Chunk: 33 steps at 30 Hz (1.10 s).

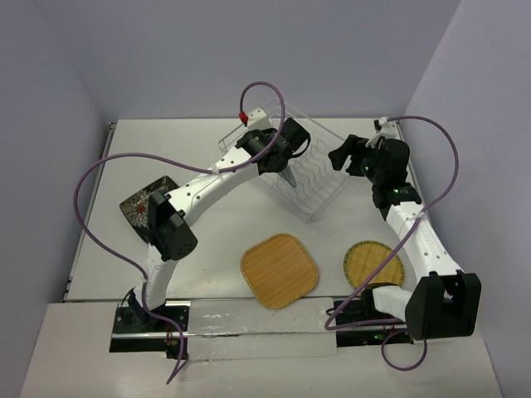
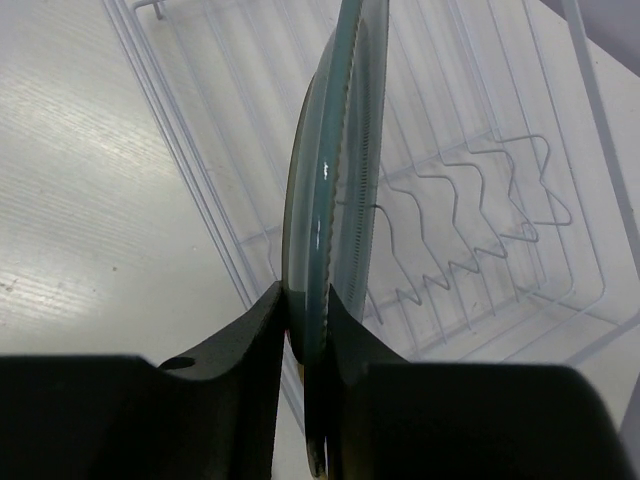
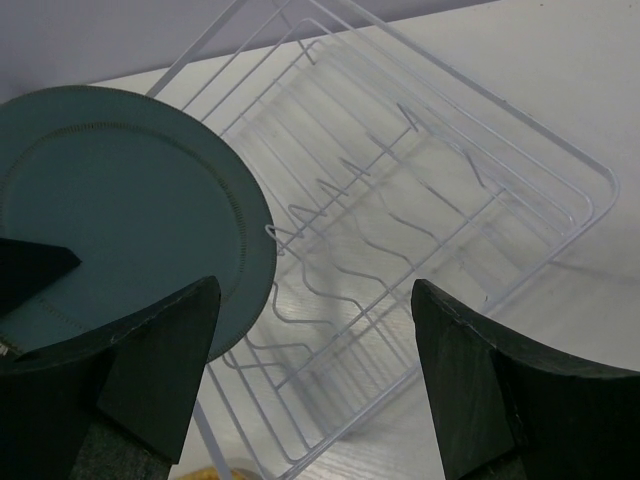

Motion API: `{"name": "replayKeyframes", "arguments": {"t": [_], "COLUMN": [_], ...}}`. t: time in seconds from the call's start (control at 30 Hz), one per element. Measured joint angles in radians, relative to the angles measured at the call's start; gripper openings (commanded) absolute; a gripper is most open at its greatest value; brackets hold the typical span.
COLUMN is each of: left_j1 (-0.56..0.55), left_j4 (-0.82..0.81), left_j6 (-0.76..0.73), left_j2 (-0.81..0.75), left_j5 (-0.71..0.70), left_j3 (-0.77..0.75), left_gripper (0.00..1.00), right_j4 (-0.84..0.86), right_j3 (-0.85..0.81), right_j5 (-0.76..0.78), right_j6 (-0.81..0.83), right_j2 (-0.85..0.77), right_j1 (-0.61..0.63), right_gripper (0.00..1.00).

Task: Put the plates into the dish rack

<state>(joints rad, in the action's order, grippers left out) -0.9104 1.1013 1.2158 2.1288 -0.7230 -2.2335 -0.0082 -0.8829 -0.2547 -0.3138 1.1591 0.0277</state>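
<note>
Tabletop (image 3: 560,60) holds dish rack (image 3: 560,160), tines (image 3: 390,215) free beside grey-blue plate (image 3: 130,210) (upright).

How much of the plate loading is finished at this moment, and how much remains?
Done: no plate stands in the dish rack by itself yet. In hand: the left gripper pinches the grey-blue plate on edge over the rack; the right gripper is open nearby. Left: the black square plate, tan rounded-square plate and tan round plate lie flat on the table.
</note>
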Motion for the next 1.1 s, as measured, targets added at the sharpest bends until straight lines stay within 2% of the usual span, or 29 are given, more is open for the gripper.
{"name": "replayKeyframes", "arguments": {"t": [0.13,0.23,0.43,0.57,0.77,0.9,1.1], "left_j1": [0.0,0.0,0.0,0.0,-0.001,-0.001,-0.002], "left_j4": [-0.047,-0.081,-0.096,-0.108,-0.144,-0.145,-0.149], "left_j6": [-0.017,-0.027,-0.046,-0.045,-0.025,-0.023,-0.019], "left_j2": [-0.001,-0.004,-0.003,-0.003,-0.004,-0.004,-0.006], "left_j5": [0.016,0.026,0.054,0.085,0.097,0.103,0.104], "left_j3": [0.019,0.033,0.034,0.042,0.062,0.062,0.067], "left_gripper": [0.25,0.24,0.18,0.17,0.16,0.15,0.14], "right_j4": [0.0,0.0,-0.011,-0.036,-0.081,-0.067,0.137], "right_j3": [0.0,0.002,0.096,0.116,0.083,0.081,0.093], "right_j5": [-0.032,-0.125,-0.359,-0.426,-0.379,-0.317,-0.21], "right_j6": [0.016,0.081,0.368,0.54,0.691,0.723,0.685], "right_j2": [0.002,-0.001,-0.114,-0.145,-0.01,0.046,0.053], "right_j1": [-0.001,-0.002,0.038,0.11,0.249,0.325,0.347], "right_gripper": [0.84,0.85,0.86,0.85,0.86,0.86,0.85]}}
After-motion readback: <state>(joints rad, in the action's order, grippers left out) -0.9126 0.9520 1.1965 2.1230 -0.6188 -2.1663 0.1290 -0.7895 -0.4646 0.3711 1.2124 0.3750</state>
